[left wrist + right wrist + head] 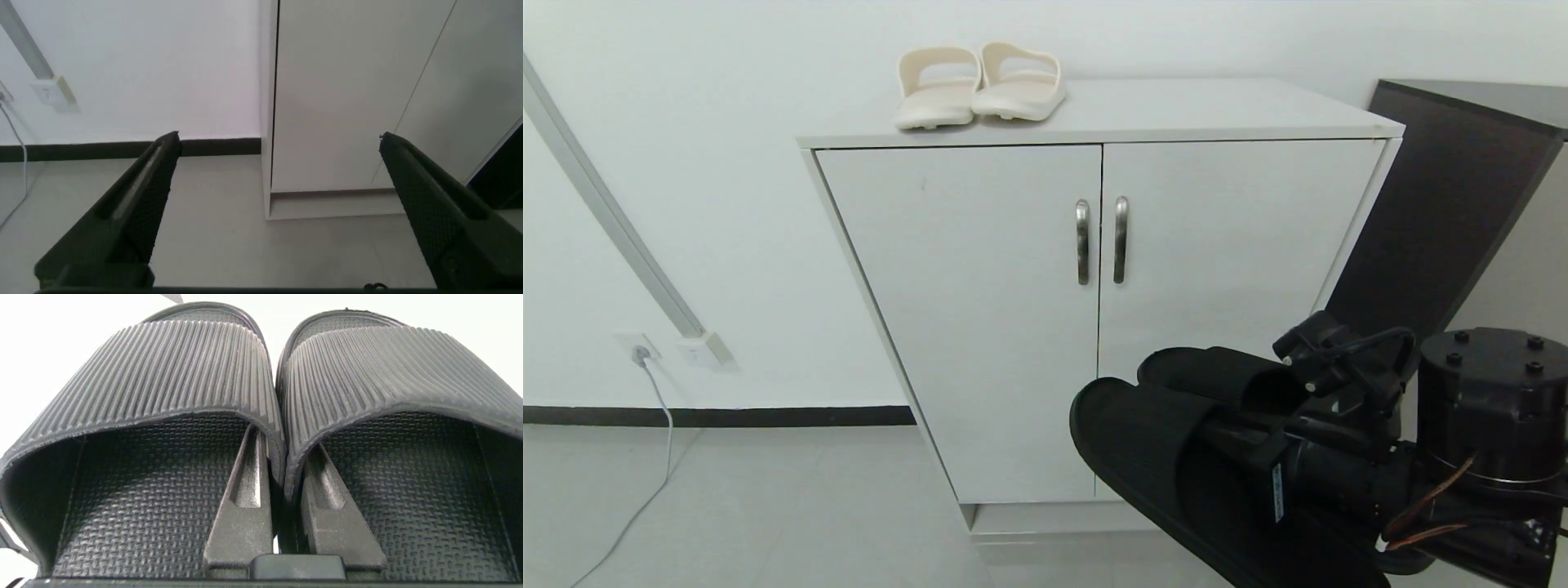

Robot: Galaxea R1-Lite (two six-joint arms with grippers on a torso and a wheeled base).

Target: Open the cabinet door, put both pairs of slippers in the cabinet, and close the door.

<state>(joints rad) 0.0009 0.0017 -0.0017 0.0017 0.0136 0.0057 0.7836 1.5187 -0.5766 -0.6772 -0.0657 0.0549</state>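
- cabinet (1094, 327): stands against the wall (727, 204); handles (1082, 242) side by side at the centre seam.
- first pair of slippers (980, 86): on the cabinet top, left rear, side by side.
- second pair of slippers (1176, 441): low before the right door, on the right claw (282, 469), one finger inside each.
- wall socket (637, 351): left of the cabinet.

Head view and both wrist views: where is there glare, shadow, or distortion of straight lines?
Head view: glints on the metal handles; the sides of the cabinet lean inward toward the floor; soft shadow under the cream slippers. Right wrist view: black slippers dark inside, background very bright. Left wrist view: even light, no glare.
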